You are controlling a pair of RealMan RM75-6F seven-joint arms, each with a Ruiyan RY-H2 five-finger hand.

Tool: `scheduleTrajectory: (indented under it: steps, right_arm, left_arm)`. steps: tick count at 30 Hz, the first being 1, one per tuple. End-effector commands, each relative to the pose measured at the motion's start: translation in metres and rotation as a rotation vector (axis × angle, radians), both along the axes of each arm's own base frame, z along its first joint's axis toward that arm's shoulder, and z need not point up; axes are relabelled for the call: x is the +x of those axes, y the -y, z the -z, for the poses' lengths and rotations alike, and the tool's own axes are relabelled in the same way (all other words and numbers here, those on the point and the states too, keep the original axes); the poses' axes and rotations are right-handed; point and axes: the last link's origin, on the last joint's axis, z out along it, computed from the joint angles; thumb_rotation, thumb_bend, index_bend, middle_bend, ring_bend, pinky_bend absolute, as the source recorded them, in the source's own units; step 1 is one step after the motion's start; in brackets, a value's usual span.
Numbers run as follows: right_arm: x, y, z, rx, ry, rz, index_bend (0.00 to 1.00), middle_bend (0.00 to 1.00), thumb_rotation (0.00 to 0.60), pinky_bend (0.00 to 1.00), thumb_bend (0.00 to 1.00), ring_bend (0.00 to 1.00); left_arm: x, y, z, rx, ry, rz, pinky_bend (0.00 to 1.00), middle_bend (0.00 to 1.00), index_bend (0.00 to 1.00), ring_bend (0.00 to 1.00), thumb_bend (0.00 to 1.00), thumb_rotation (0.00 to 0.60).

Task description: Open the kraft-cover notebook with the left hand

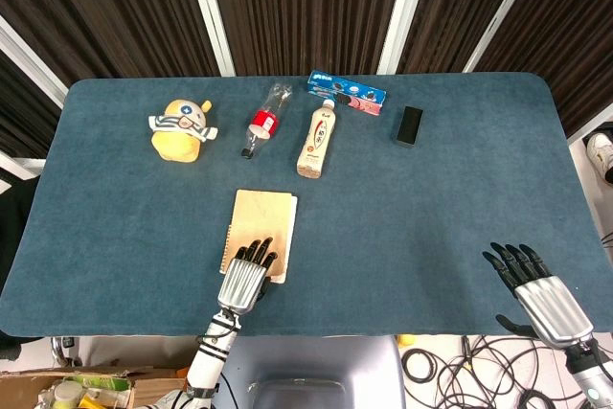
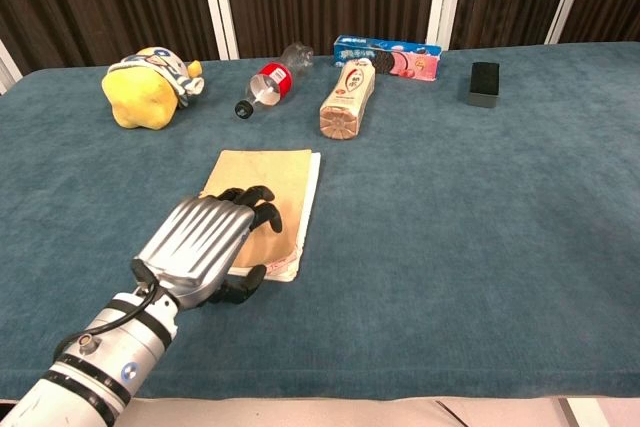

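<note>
The kraft-cover notebook point(image 1: 262, 223) point(image 2: 266, 183) lies closed and flat on the blue table, near the front edge and left of centre. My left hand point(image 1: 247, 273) point(image 2: 207, 237) rests palm down on its near end, dark fingers spread over the cover, holding nothing. My right hand point(image 1: 534, 286) hovers above the table's front right corner, fingers apart and empty; the chest view does not show it.
Along the back are a yellow plush toy point(image 1: 180, 129) point(image 2: 148, 85), a clear bottle with a red label point(image 1: 262, 121) point(image 2: 268, 82), a beige drink bottle point(image 1: 318, 141) point(image 2: 347, 99), a blue biscuit box point(image 1: 347, 92) point(image 2: 388, 53) and a small black box point(image 1: 409, 126) point(image 2: 484, 83).
</note>
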Motion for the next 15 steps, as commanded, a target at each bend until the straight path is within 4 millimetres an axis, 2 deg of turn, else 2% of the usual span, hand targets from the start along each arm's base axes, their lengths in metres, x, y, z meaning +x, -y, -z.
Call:
scheduleTrajectory:
  steps: [1, 15]
  right_arm:
    - [-0.0001, -0.0003, -0.0001, -0.001, 0.000, 0.001, 0.00, 0.00, 0.600, 0.05, 0.12, 0.00]
    - [-0.0008, -0.0026, 0.0000, -0.013, -0.003, 0.007, 0.00, 0.00, 0.600, 0.05, 0.12, 0.00]
  left_arm:
    - [-0.0002, -0.0001, 0.0000, -0.001, -0.002, -0.002, 0.38, 0.17, 0.38, 0.20, 0.38, 0.600]
    - [-0.0023, -0.0022, 0.0044, -0.010, -0.023, -0.009, 0.38, 0.17, 0.38, 0.20, 0.38, 0.600]
